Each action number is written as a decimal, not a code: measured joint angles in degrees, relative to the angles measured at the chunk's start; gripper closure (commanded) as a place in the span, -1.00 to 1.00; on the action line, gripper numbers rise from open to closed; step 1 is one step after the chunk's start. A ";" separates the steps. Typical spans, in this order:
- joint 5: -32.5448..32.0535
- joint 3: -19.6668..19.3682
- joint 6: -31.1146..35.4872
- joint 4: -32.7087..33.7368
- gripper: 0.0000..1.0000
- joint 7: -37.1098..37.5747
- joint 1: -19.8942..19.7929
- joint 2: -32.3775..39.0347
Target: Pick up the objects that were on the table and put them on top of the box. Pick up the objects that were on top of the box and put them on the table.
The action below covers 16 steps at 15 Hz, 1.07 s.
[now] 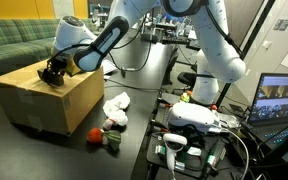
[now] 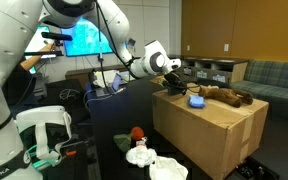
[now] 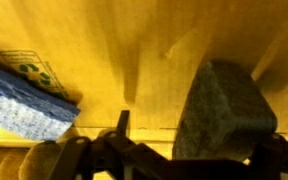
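Observation:
A cardboard box (image 1: 44, 100) (image 2: 209, 130) stands on the dark table. On its top lie a blue pad (image 2: 196, 100) (image 3: 24, 100) and a brown plush thing (image 2: 226, 95). My gripper (image 1: 54, 73) (image 2: 172, 72) (image 3: 199, 140) hovers low over the box's top near one edge. In the wrist view a grey block (image 3: 224, 105) lies between the fingers, with a gap to the one thin finger that shows, so the jaws look open. On the table beside the box lie a white crumpled cloth (image 1: 115, 105) (image 2: 149, 160) and a red and green toy (image 1: 99, 137) (image 2: 136, 133).
A white VR headset with cables (image 1: 194, 118) lies on a black cart close to the arm's base. A laptop (image 1: 279, 100) and a large screen (image 2: 84, 40) are behind. A green couch (image 1: 14, 40) (image 2: 269, 75) stands beyond the box.

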 measured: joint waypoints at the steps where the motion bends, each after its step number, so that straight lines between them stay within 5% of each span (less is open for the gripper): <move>1: 0.49 0.29 0.00 0.00 -0.48 -0.93 -0.21 -0.02; 10: 5.53 6.13 -1.36 -2.48 0.88 -9.24 -4.39 -3.07; 16: 12.12 14.52 -7.88 -8.85 0.85 -19.00 -11.88 -11.35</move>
